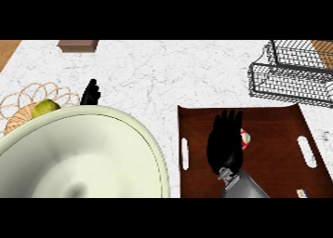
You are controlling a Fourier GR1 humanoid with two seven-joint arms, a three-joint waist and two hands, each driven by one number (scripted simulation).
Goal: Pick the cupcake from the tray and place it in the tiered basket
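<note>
At the far left of the frame I see a woven mat with a yellow-green fruit on it, partly cut off by a large pale bowl that fills the lower left. Neither has a part in this job. My left hand shows just above the bowl's rim, fingers straight and pointing up the frame. It is resting there, and I read that as keeping it clear of the working side. A small brown block sits at the top edge on the white marbled counter.

Right of centre is the dark brown tray, with a slot handle on each long side. My right hand is over it, fingers stretched out and close together, gripping nothing. I think it is placed that way to come in alongside the target before closing on it.

The cupcake is on the tray, just beside the fingers on their right and half hidden by them. What shows is a small rounded shape, pale yellow with a touch of pink. I cannot tell whether the fingers touch it.

The tiered basket stands at the upper right, dark wire, just beyond the tray's far corner. By my judgement the pick is not yet made, so the hand needs to wrap round the cupcake first.
</note>
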